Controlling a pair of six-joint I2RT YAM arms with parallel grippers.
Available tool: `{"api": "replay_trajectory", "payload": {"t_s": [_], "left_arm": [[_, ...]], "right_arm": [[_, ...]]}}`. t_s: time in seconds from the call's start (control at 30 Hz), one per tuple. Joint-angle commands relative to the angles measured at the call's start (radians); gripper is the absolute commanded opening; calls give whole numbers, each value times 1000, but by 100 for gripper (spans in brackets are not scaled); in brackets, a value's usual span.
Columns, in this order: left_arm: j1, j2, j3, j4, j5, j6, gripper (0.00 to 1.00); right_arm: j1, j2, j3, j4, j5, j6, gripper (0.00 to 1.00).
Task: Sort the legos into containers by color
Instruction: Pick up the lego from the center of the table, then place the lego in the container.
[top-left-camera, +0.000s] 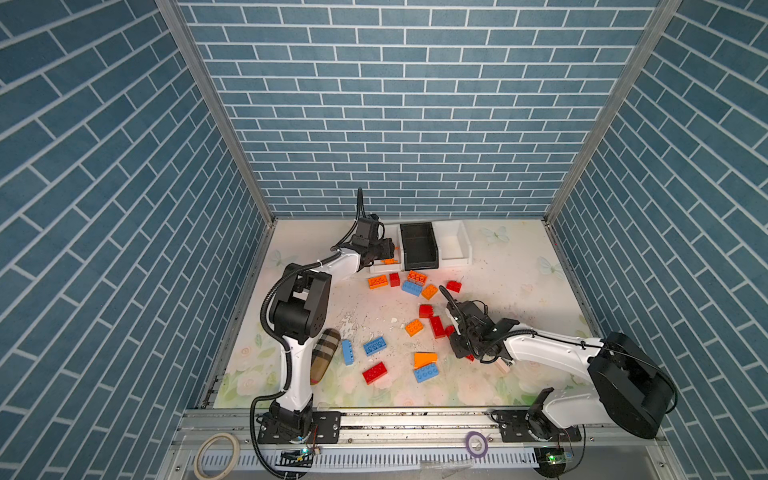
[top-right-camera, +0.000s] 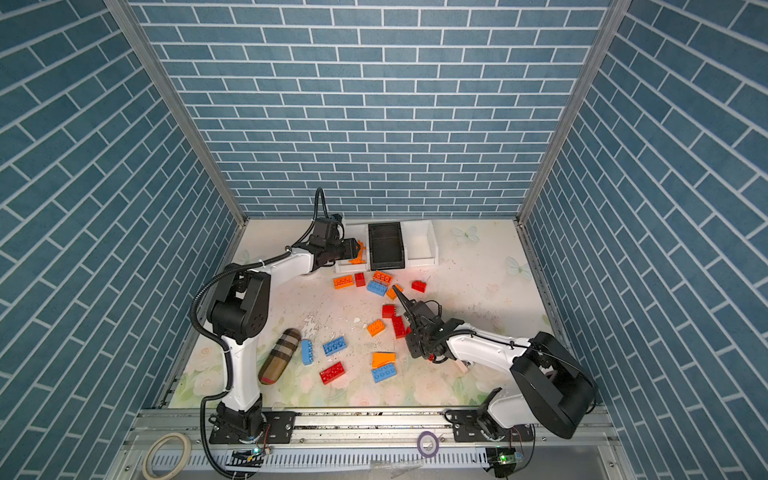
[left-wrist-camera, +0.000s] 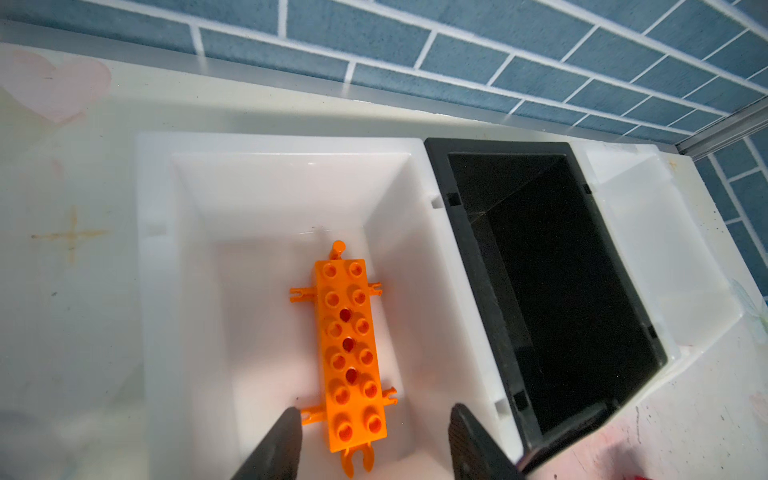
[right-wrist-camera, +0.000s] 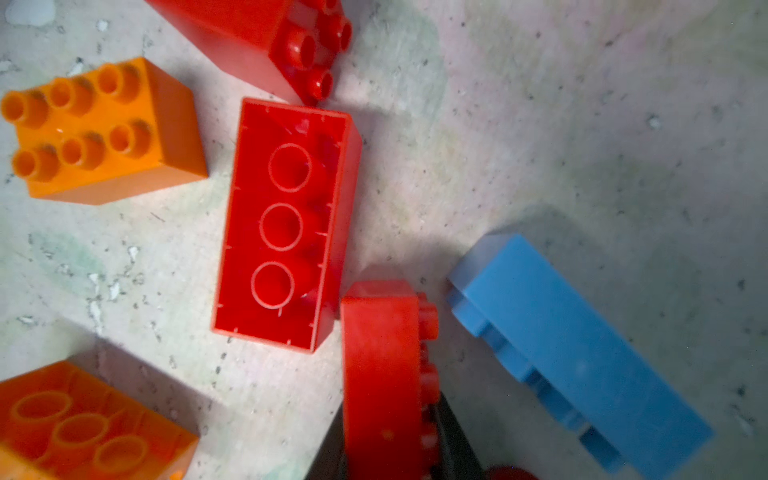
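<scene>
My left gripper (left-wrist-camera: 376, 419) hangs open over the left white container (left-wrist-camera: 291, 143). The long spiky orange lego (left-wrist-camera: 351, 349) lies loose on that container's floor, under the jaws; the gripper (top-left-camera: 388, 249) hides most of the container in both top views. The black container (top-left-camera: 419, 245) and the right white container (top-left-camera: 455, 245) look empty. My right gripper (right-wrist-camera: 390, 444) is shut on a red lego (right-wrist-camera: 386, 365), low over the table among loose bricks: an upturned red one (right-wrist-camera: 286, 224), an orange one (right-wrist-camera: 104, 129) and a blue one (right-wrist-camera: 573, 345).
Orange, red and blue bricks lie scattered mid-table, from a cluster near the containers (top-left-camera: 411, 287) to the front (top-left-camera: 426, 372). A brown plaid pouch (top-left-camera: 324, 355) lies by the left arm's base. A tape roll (top-left-camera: 217, 455) sits on the front rail. Blue walls enclose three sides.
</scene>
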Motion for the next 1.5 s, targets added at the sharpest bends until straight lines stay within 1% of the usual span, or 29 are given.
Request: {"api": "replay_trajectory", "payload": {"t_s": [0.0, 0.2, 0.27, 0.4, 0.53, 0.67, 0.9, 1.07, 1.23, 1.4, 1.47], "left_arm": [[3, -72, -30, 8, 1, 20, 59], [-10, -145, -99, 6, 4, 58, 59], [-15, -182, -148, 18, 6, 64, 59], [-35, -279, -294, 64, -1, 76, 59], [-61, -372, -407, 71, -15, 97, 59], [-93, -455, -487, 58, -26, 119, 59], [-157, -601, -606, -30, -82, 115, 59], [-193, -698, -674, -126, -129, 95, 59], [-210, -771, -708, -250, -169, 41, 60], [-239, -836, -727, -354, -183, 2, 60], [-245, -849, -736, -395, -179, -13, 60]], "right_arm": [[6, -37, 24, -26, 27, 28, 10], [6, -59, 54, -52, 46, 39, 6], [6, -62, 68, -59, 51, 39, 5], [1, -65, 95, -53, 41, 30, 5], [-30, -65, 118, -25, 2, 15, 4], [-79, -56, 148, 13, -61, 1, 4], [-184, -22, 207, 120, -221, 2, 4], [-231, 27, 260, 178, -284, 17, 4], [-271, 110, 343, 220, -336, 44, 3], [-310, 213, 437, 260, -394, 107, 3], [-331, 275, 489, 271, -454, 120, 3]]}}
